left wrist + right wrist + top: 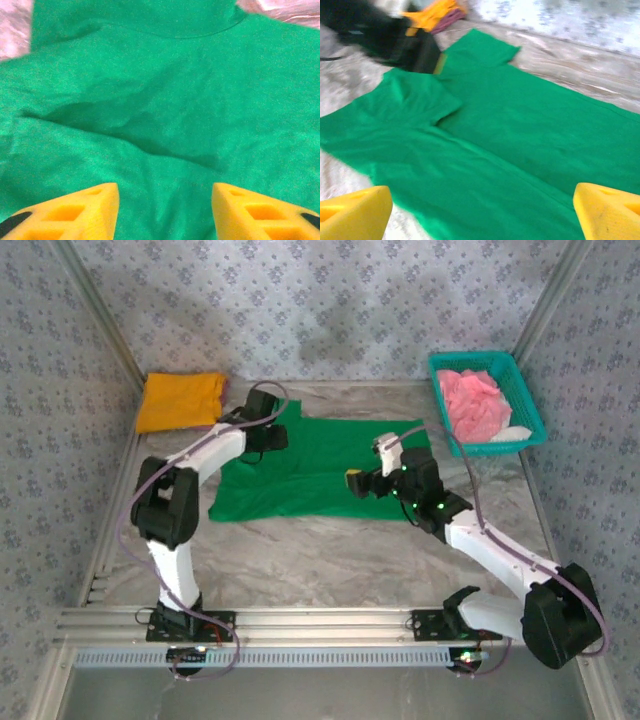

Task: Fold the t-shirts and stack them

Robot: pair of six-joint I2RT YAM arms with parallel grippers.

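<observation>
The green t-shirt (310, 475) lies spread on the table's middle, one side folded over itself. My left gripper (270, 435) hangs over its far left part near the collar. In the left wrist view the left gripper (165, 190) is open, its yellow fingers (95, 207) wide apart above wrinkled green cloth (160, 100). My right gripper (358, 483) hovers over the shirt's right half. It stands open (481, 200) above the green cloth (510, 130), holding nothing. The orange-yellow t-shirt (180, 400) lies folded at the back left. The pink t-shirt (472, 405) is bunched in the basket.
The teal mesh basket (528, 405) stands at the back right corner. Patterned walls close in the back and sides. Bare marble tabletop (330, 560) runs between the green shirt and the arm bases. The left arm's dark wrist (415, 45) shows in the right wrist view.
</observation>
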